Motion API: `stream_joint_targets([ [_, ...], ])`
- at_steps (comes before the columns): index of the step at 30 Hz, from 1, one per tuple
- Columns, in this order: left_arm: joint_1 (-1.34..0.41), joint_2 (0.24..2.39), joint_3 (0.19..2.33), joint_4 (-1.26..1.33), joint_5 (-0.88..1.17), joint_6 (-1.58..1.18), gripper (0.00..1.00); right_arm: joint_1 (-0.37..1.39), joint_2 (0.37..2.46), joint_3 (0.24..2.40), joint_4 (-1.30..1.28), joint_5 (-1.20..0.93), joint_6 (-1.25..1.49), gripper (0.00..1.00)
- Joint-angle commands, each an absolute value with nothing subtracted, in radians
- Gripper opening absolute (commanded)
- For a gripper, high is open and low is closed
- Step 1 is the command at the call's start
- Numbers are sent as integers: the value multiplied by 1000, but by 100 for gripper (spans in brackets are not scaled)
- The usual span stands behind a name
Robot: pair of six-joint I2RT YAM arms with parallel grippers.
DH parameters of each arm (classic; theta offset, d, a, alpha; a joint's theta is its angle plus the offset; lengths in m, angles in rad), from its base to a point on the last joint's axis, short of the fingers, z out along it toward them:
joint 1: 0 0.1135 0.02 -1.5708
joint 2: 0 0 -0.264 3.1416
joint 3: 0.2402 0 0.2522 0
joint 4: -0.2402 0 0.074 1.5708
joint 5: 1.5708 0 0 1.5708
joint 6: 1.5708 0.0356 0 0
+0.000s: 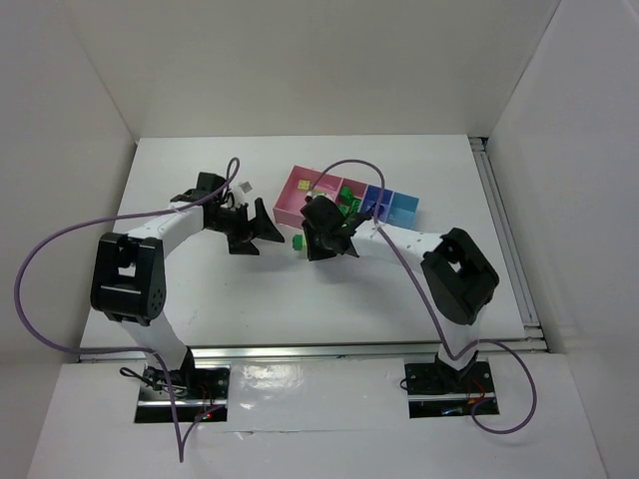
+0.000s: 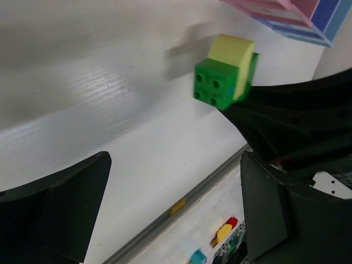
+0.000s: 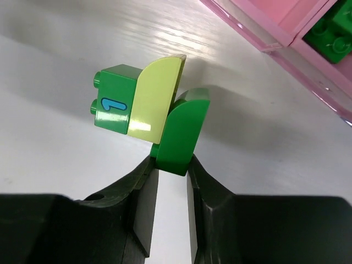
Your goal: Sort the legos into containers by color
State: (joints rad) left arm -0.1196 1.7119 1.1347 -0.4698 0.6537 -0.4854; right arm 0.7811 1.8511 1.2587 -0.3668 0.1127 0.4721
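right end effector (image 3: 170, 177) grips green brick (image 3: 184, 127) | magenta bin (image 1: 336, 189): green legos (image 1: 347, 197)

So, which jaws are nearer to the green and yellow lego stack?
Right. The right jaws are shut on the lego stack; the left jaws stand open to its left, not touching.

This is looking like a robotics lab test cell: plain white panels (image 1: 300, 60) are boxing in a white desk (image 1: 250, 299), a left arm (image 1: 130, 274) and a right arm (image 1: 457, 271) are standing bolted to metal plates (image 1: 212, 385) at 6 o'clock, and purple cables (image 1: 344, 162) are looping loose.
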Motion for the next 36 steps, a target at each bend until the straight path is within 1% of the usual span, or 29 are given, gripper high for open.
stream_joint_targets([
  [1,-132,1741,1123,-416,756,-448,100,779,1749,1243,-270,77,436,6],
  [5,-153,1750,1114,-338,817,-478,99,788,1709,1218,-232,12,423,6],
  [10,-153,1729,1066,-212,906,-538,93,788,1686,1177,-204,-11,423,6],
  [14,-163,1718,1066,-175,916,-558,90,798,1686,1186,-204,-20,414,6],
  [18,-172,1738,1075,-175,925,-569,83,807,1686,1195,-204,-20,414,6],
  [21,-172,1738,1075,-161,936,-578,69,807,1686,1195,-204,-29,414,6],
  [22,-172,1738,1075,-161,936,-587,50,807,1686,1195,-204,-29,414,6],
  [24,-172,1738,1075,-161,936,-588,32,807,1686,1195,-204,-29,405,6],
  [25,-172,1749,1087,-172,936,-588,16,807,1686,1195,-204,-29,405,6],
  [26,-172,1749,1088,-172,936,-588,11,807,1686,1204,-219,-17,405,6],
  [29,-172,1758,1098,-193,945,-588,0,816,1686,1215,-248,26,405,6],
  [36,-138,1749,1098,-202,936,-577,0,816,1675,1226,-295,126,396,5],
])
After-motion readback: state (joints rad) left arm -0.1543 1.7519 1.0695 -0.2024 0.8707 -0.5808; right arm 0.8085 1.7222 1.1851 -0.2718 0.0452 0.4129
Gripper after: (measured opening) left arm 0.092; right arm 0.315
